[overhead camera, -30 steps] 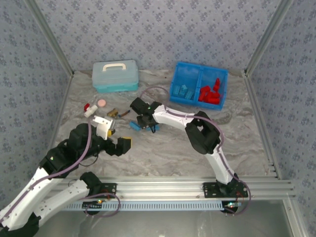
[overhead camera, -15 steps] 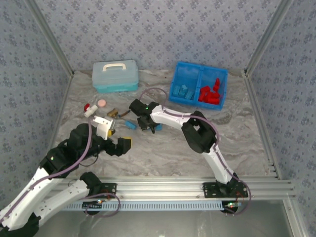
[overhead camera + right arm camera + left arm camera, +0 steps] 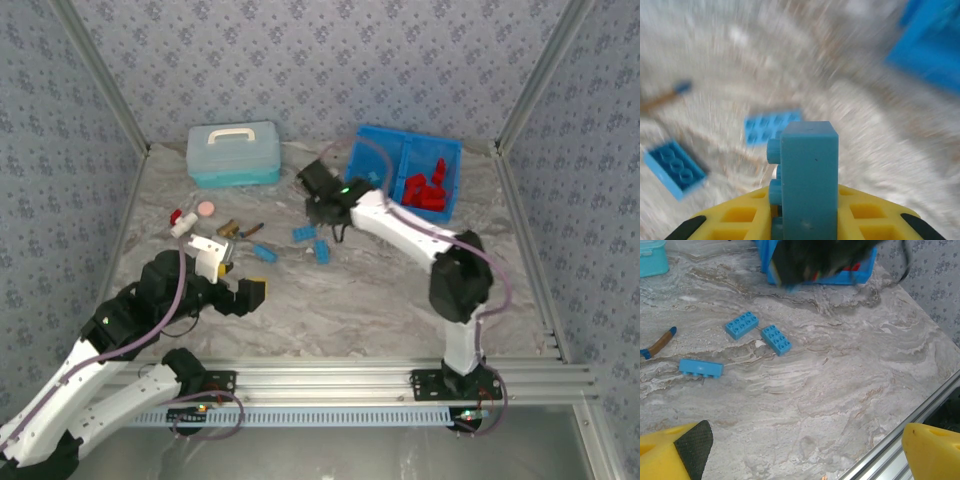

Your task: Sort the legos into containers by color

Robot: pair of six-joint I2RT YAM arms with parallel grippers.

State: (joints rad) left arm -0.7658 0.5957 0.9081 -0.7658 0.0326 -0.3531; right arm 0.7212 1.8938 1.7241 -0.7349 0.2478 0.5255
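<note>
My right gripper (image 3: 320, 192) was clamped on a light blue brick (image 3: 808, 170) that stood up between its fingers, just beside the left wall of the blue tray (image 3: 452, 185). The tray's right compartment held red bricks (image 3: 425, 190). Blur left any stud lettering unreadable. My left gripper (image 3: 238, 288) hung wide open and empty. Three loose blue bricks (image 3: 742, 325) lay on the marble table (image 3: 350, 310), with bare room toward the near rail (image 3: 900, 455).

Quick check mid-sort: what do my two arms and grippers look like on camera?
Left arm and right arm: white links, black joints, a purple cable along each. Fingers are yellow with black pads. Green light near the right wrist.
</note>
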